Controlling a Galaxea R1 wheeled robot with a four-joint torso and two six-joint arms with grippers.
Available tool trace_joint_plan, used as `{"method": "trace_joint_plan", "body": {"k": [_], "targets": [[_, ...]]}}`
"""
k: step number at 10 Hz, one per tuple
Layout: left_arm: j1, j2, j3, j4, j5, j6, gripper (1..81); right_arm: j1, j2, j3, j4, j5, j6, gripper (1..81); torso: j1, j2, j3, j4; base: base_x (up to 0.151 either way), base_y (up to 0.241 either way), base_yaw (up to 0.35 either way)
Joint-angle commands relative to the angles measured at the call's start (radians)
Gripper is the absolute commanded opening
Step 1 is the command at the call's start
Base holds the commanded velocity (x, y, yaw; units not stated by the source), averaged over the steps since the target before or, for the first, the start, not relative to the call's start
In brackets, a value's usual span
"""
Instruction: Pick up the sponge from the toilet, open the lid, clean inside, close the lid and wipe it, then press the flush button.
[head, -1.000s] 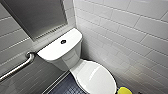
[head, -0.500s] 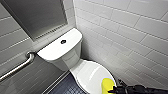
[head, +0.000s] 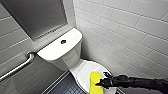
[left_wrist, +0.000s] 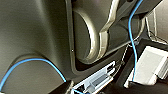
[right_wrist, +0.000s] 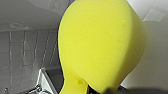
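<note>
Slippage is the risk: the right gripper, clamped on one end of the sponge, could lose it dragging across the lid beneath.

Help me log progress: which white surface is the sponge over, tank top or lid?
The oval lid; the right pincer holds the sponge over it. The rectangular tank top with the flush button is apart.

Right arm as I see it: matte black, ribbed, jointed, ending in a knobbly black gripper. My left wrist camera shows dark grey moulded shell, thin blue cable, curved silver bracket and a pale grey connector block.
</note>
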Motion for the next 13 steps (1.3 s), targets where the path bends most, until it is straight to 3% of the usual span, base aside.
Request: {"method": "trace_joint_plan", "body": {"k": [1,4,7,11,13], "targets": [[0.028,-0.005,0.009,0.005,0.013,0.001,81.1,0.142,0.204,-0.243,0.0,-0.07,0.016,1.0,0.0,0.0,0.0,0.0,0.0,0.0,0.0],[0.042,-0.006,0.009,0.005,0.013,0.001,81.1,0.145,0.453,-0.659,-0.037,0.064,0.006,1.0,0.0,0.0,0.0,0.0,0.0,0.0,0.0],[0.045,-0.005,0.009,0.003,0.014,0.0,81.1,0.156,0.59,-0.862,-0.039,0.148,0.001,1.0,0.0,0.0,0.0,0.0,0.0,0.0,0.0],[0.043,-0.006,0.007,0.005,0.014,0.0,81.1,0.136,0.655,-0.896,-0.036,0.184,-0.034,1.0,0.0,0.0,0.0,-0.001,0.0,0.0,0.0],[0.043,-0.005,0.007,0.007,0.018,0.0,81.1,0.108,0.592,-0.758,-0.043,0.164,-0.037,1.0,0.0,0.0,0.0,-0.002,0.0,0.0,0.0]]}}
